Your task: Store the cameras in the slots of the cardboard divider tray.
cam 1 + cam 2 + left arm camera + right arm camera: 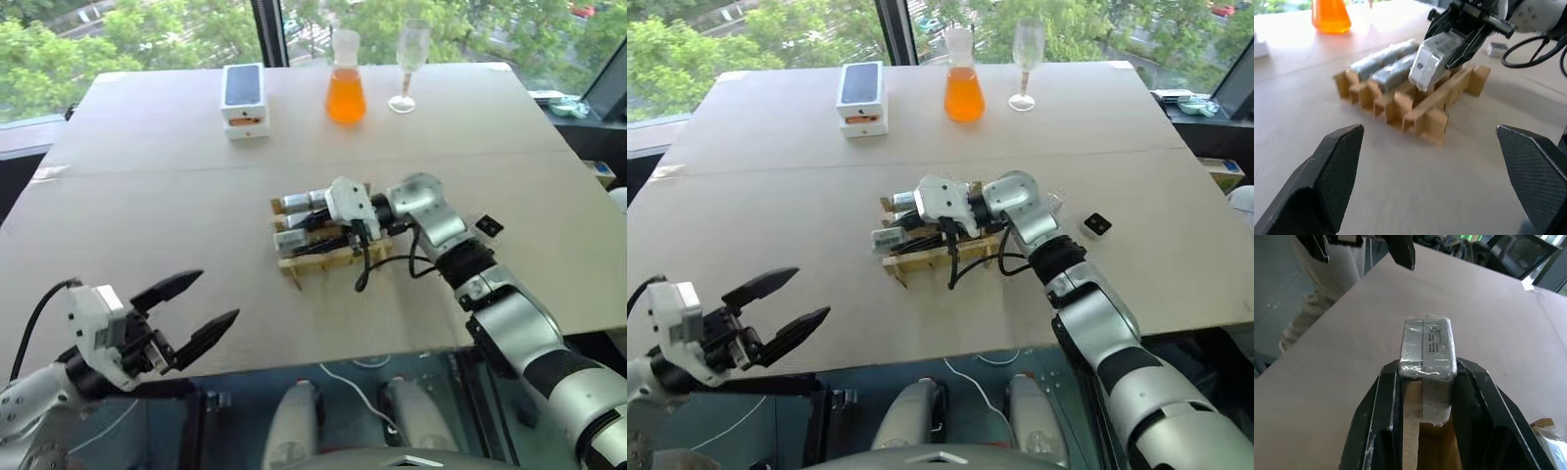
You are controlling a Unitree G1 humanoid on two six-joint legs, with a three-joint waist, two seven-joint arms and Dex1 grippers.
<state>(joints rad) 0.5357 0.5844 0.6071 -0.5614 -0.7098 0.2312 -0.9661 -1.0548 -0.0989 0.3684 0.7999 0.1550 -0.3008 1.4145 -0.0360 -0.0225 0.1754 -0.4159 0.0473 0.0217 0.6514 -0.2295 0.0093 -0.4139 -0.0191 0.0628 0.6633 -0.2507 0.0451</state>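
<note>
The right pincer [1426, 382] is clamped on a silver-grey camera [1427, 350], a black finger on each side. In the left eye view, it holds this camera over the cardboard divider tray [333, 257], at the centre of the frame. Other cameras [299, 204] lie already in the tray slots, at its upper left part. The left pincer [191, 308], at the lower left of the frame, has its fingers wide apart with nothing between them, near the edge of the surface [147, 196]. At the top of the frame stand a white phone box [243, 98], an orange flask [345, 83] and a glass [407, 64].
</note>
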